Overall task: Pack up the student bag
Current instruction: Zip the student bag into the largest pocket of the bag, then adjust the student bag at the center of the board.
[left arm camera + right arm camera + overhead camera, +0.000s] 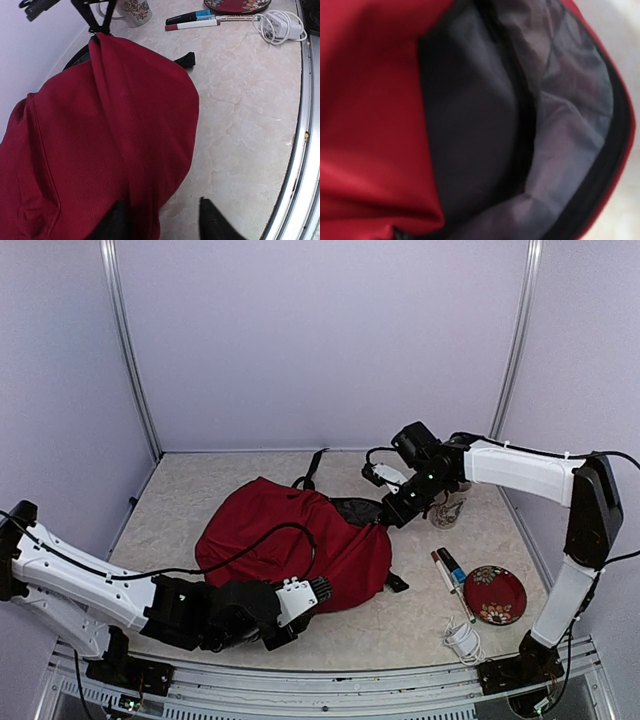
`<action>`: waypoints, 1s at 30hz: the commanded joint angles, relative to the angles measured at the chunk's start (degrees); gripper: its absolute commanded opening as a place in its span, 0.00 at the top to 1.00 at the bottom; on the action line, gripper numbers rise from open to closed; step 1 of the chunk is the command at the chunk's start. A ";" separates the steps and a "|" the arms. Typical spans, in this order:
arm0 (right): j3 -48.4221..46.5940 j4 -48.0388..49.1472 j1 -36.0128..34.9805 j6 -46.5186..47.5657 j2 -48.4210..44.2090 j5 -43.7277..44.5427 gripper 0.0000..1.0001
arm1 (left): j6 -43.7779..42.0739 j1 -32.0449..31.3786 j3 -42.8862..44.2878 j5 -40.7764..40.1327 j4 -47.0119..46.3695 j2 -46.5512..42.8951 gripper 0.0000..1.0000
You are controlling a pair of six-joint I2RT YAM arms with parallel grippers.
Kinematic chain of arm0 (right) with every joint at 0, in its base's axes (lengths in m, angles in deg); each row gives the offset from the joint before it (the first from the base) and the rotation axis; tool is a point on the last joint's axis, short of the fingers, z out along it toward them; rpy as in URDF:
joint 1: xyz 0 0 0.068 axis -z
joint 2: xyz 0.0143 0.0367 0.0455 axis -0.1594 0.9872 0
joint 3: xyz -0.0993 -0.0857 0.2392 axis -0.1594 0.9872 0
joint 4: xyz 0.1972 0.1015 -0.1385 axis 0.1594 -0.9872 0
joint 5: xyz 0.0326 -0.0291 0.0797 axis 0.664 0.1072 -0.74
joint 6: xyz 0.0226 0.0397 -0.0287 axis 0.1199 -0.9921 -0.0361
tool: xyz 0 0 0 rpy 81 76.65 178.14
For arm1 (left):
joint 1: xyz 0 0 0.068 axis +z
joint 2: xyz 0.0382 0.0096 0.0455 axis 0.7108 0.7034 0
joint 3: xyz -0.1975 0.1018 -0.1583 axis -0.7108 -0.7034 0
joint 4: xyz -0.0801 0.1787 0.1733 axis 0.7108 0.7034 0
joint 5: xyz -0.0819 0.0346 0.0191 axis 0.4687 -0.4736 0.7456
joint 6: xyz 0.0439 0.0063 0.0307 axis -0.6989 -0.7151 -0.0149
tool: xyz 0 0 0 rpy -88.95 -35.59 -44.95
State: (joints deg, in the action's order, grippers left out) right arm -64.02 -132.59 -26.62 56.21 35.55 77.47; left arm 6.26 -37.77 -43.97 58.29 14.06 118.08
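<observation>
The student bag (290, 540), a dark-red backpack, lies in the middle of the table with its opening toward the right arm. My right gripper (386, 517) pinches the bag's rim and pulls the fabric up into a peak, which shows in the left wrist view (97, 40). The right wrist view is filled by the bag's open mouth with its dark grey lining (560, 130); no fingers show there. My left gripper (165, 220) is open at the bag's near edge (115, 130), one finger over the red fabric and the other over the bare table.
A patterned mug (447, 508) stands right of the bag. Two markers (450, 570), a red plate (494, 593) and a white charger with cable (462, 640) lie at the front right. A black strap (315, 466) trails behind the bag. The table's metal front edge (300, 150) is close.
</observation>
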 commanded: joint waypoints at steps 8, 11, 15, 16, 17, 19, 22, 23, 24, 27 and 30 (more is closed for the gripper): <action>17.91 18.70 -4.38 -9.77 -3.72 -10.84 1.00 | 45.31 14.17 -11.86 4.01 5.80 -25.39 0.10; 19.87 19.98 -7.19 -11.24 -3.24 -11.64 1.00 | 59.96 22.00 -20.95 4.41 10.14 -34.24 0.29; 20.86 21.13 -12.81 -13.70 -2.42 -13.47 1.00 | 65.27 33.58 -29.80 11.57 7.61 -42.55 0.42; 20.61 21.31 -14.32 -14.35 -2.16 -13.98 1.00 | 64.76 35.30 -30.68 11.75 5.98 -42.84 0.42; 20.39 21.83 -16.06 -15.19 -1.96 -14.64 1.00 | 63.92 36.55 -30.87 11.23 4.95 -42.30 0.42; 20.04 24.53 -19.37 -17.53 -1.62 -16.59 1.00 | 60.41 39.08 -29.52 10.51 2.64 -38.43 0.42; 17.78 28.22 -24.82 -20.24 0.50 -18.28 1.00 | 53.26 44.08 -25.09 13.33 -2.64 -27.49 0.41; 16.53 29.52 -26.31 -21.28 1.71 -18.73 1.00 | 51.67 46.09 -23.15 15.27 -4.20 -22.90 0.41; 14.95 31.32 -27.83 -22.30 3.04 -19.69 1.00 | 50.32 48.34 -20.31 17.18 -5.73 -18.27 0.40; 11.69 40.50 -30.76 -25.51 7.30 -23.14 1.00 | 44.26 50.48 -13.48 20.28 -12.41 -6.50 0.40; 6.03 46.45 -30.99 -28.38 12.59 -23.86 1.00 | 38.75 52.32 -5.26 24.84 -19.14 3.48 0.38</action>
State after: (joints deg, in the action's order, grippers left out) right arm -51.30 -99.45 -56.72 33.20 43.18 58.15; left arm 54.52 12.94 -58.24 74.07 9.32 112.70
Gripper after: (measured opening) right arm 0.006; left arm 0.605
